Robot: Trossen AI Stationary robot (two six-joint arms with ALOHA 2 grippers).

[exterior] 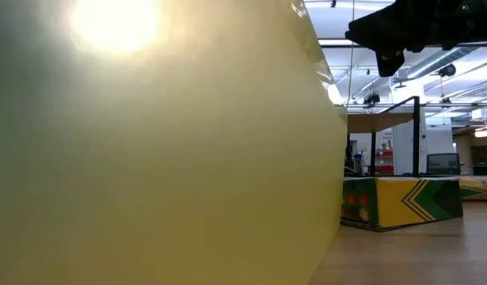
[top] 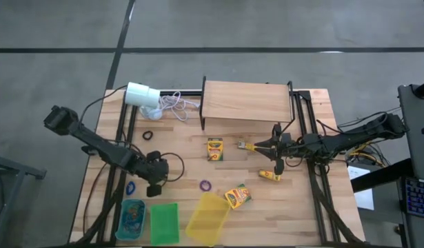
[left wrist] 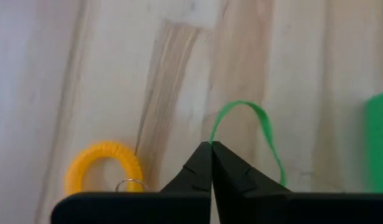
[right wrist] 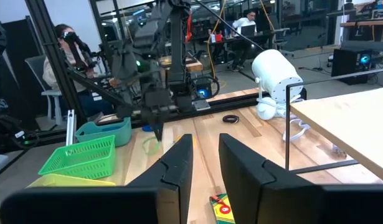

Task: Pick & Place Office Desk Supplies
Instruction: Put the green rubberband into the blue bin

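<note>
On the bench (top: 267, 207) we see the left hand (left wrist: 211, 146) pinched on a green band (left wrist: 266, 134), orange band (left wrist: 104, 163) beside it; right hand (right wrist: 205, 149) narrowly open, empty.

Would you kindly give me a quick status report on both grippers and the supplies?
Left gripper shut on green rubber band, beside orange rubber band. Right gripper open, empty, above crayon box. Nothing in the way.

A pale wooden slatted table (top: 301, 207) carries teal (top: 131, 219), green (top: 164, 222) and yellow plastic baskets (top: 207, 218), yellow-and-green crayon boxes (top: 215, 149), small coloured rubber-band loops (top: 205, 184), a white cylinder (top: 142, 95) and a wooden shelf (top: 246, 102).
</note>
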